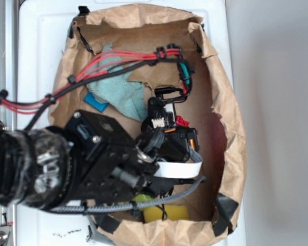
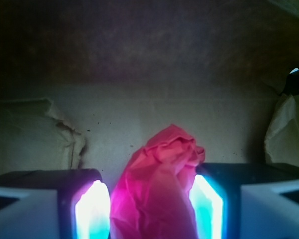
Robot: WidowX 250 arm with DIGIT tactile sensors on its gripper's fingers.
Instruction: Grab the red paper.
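Glowing fingers [image 2: 92,211] at the bottom of the wrist frame flank the red paper [image 2: 157,186].

In the wrist view I see the gripper [image 2: 149,211] spread, the crumpled wad sitting between its pads, brushing the right one at lower centre. I judge it light, soft and crushable, so squeezing across its bulging middle should hold it without slipping. In the exterior view the arm [image 1: 66,164] reaches in from lower left, wrist pitched down into the brown paper-lined box [image 1: 223,118], a red sliver showing at frame centre.
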